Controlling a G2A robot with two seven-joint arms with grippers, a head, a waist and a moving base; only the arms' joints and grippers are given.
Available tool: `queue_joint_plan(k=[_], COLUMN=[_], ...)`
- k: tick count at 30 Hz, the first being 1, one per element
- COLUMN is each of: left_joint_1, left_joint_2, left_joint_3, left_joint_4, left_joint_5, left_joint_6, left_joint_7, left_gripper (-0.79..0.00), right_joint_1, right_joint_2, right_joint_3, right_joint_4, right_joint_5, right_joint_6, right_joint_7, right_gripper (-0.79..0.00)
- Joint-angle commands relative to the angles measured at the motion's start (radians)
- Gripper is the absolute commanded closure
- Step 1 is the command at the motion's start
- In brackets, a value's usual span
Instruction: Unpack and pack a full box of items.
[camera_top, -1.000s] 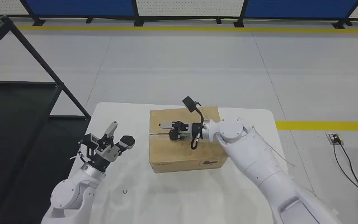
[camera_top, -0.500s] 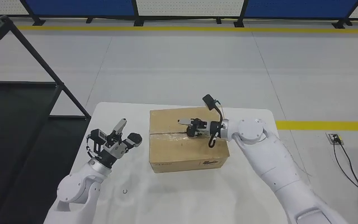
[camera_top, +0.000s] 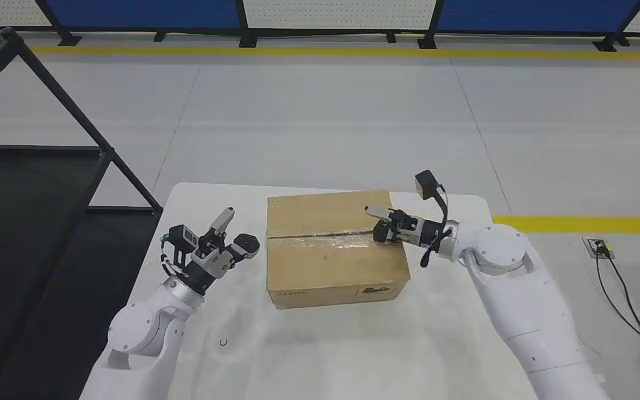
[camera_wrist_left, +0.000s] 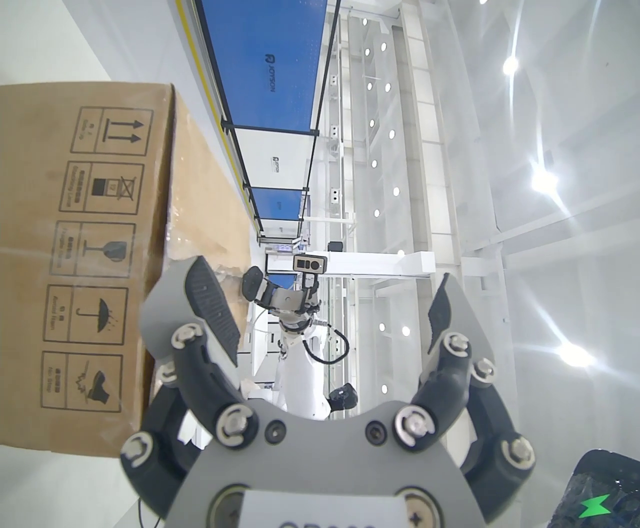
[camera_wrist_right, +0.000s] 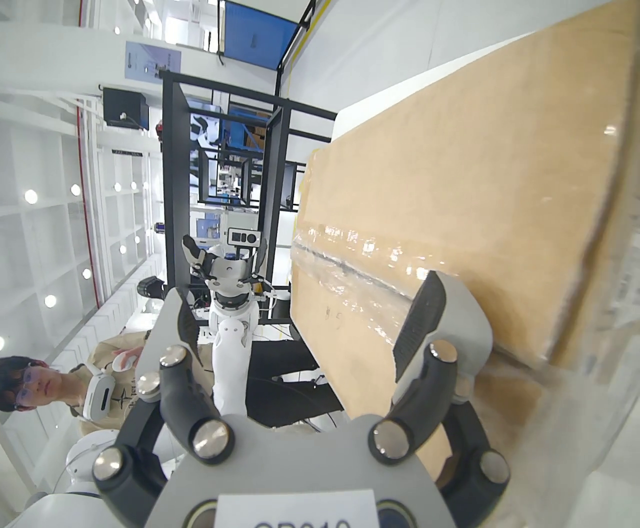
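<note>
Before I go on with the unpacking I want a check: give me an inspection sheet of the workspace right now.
Surface: white table, box in the middle.
Job's things: cardboard box, flaps shut, clear tape along the top seam; contents hidden.
Clutter: small dark ring on the table by the left arm.
Grippers: left gripper open, beside the box's left side, apart from it; right gripper open, at the tape's right end on the box top.
Cables: black loop at the right wrist; a cable on the floor.
Surroundings: black frame, blue panels, yellow floor line.
</note>
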Motion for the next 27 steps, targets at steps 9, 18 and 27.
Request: queue_joint_plan(k=[9,18,27], left_joint_1=[-0.02,-0.04,-0.044], left_joint_2=[0.001,0.0,0.001], left_joint_3=[0.01,0.024,0.026], left_joint_4=[0.011,0.026,0.034], left_joint_5=[0.01,0.012,0.009], left_joint_6=[0.009,0.012,0.009], left_joint_7=[0.006,0.008,0.011], left_gripper=[-0.785,-0.785,-0.785], right_joint_1=[-0.037,-0.058,-0.03], right_joint_2=[0.027,0.041,0.033], right_joint_3=[0.091,0.122,0.075], right_joint_4=[0.043,0.075,0.119], right_joint_5=[0.053,0.088,0.099], right_joint_6=[-0.035,-0.056,-0.069], right_joint_7=[0.002,0.014,0.01], right_gripper=[-0.785,-0.785,-0.785])
